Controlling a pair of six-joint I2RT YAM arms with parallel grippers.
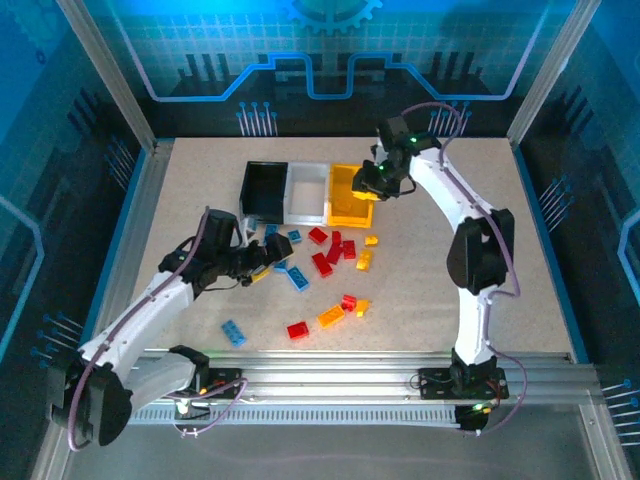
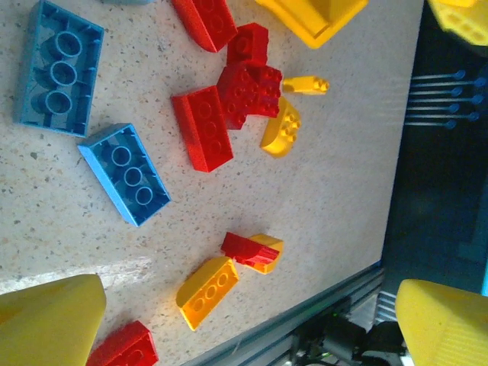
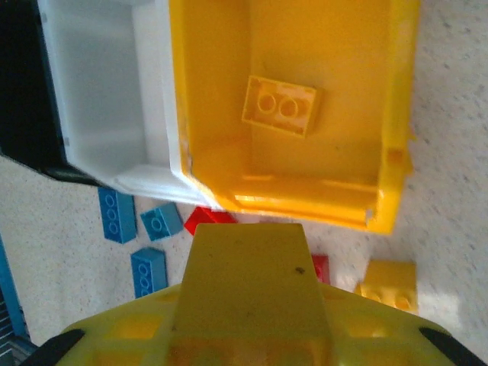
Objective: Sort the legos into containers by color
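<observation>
Where the table (image 1: pixel 540 300) meets its near edge, a bare strip runs the whole width. A lone blue brick (image 1: pixel 233 333) lies closest to it, left of centre. The ground along the right edge is open but for the right arm (image 1: pixel 470 250) rising from the near edge. The left edge is open too, beyond the left arm (image 1: pixel 150 310).

The legos (image 1: pixel 320 262) lie loose around the table's middle, blue, red and yellow mixed. The left jaws hang well above their left side, spread wide and grasping nothing. In the left wrist view, red (image 2: pixel 202 128) and blue (image 2: pixel 123 173) bricks lie between them.

Farther back, toward the far edge, the bins stand in a touching row: black (image 1: pixel 247 190), white (image 1: pixel 308 212), yellow (image 1: pixel 350 212). The black one is too dark inside to tell. The white one (image 3: pixel 99 84) shows a bare floor. One yellow brick (image 3: pixel 280 105) lies studs-down in the yellow one (image 3: pixel 206 91). The right jaws hover over that bin's near rim, partly open and holding nothing.
</observation>
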